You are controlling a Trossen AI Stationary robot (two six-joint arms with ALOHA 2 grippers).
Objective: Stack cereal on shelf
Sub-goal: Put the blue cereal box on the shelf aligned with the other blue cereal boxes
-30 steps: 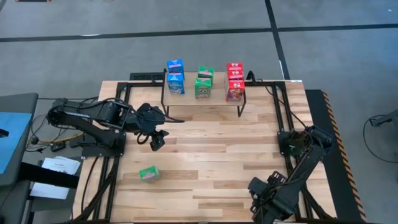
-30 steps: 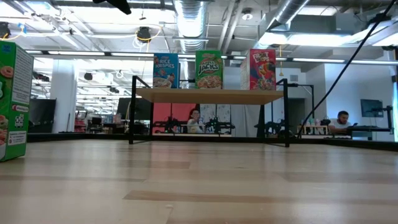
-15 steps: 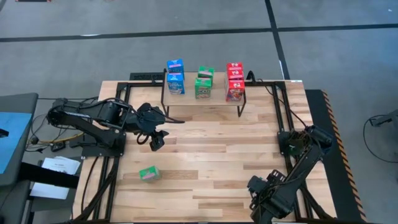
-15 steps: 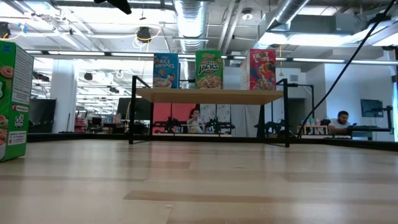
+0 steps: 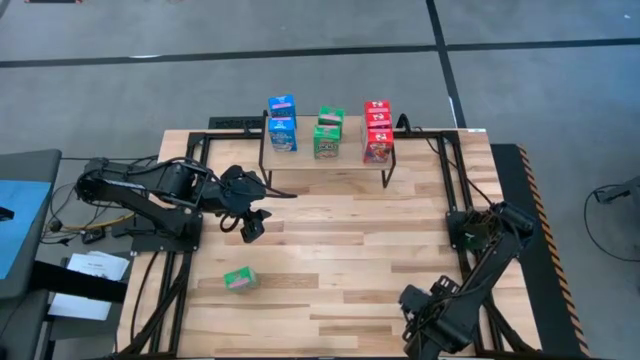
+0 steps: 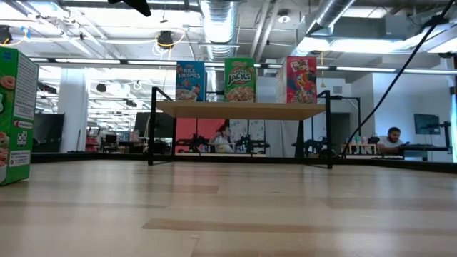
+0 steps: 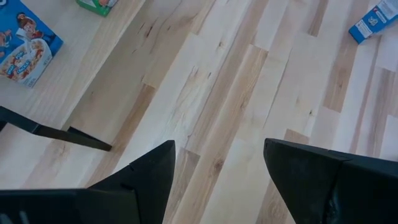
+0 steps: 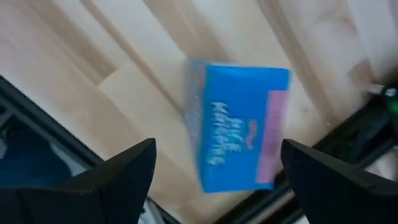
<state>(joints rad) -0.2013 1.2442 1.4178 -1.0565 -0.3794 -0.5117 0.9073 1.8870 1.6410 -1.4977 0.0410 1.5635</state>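
The left gripper (image 5: pixel 253 224) hovered empty over the table (image 5: pixel 340 250), fingers apart, between the shelf (image 5: pixel 325 158) and a lone green box (image 5: pixel 238 280). To do this well, it should probably descend squarely and grip the box's narrow sides. The right gripper (image 8: pixel 214 186), fingers wide, hung above a blue box (image 8: pixel 239 124) that only the wrist views revealed; overhead, the arm hid it.

Smooth pale wood planks are forming the tabletop (image 5: pixel 330 250), shelf (image 6: pixel 243 109) showing light wood on thin black metal legs, cereal boxes (image 5: pixel 325 133) looking printed cardboard.
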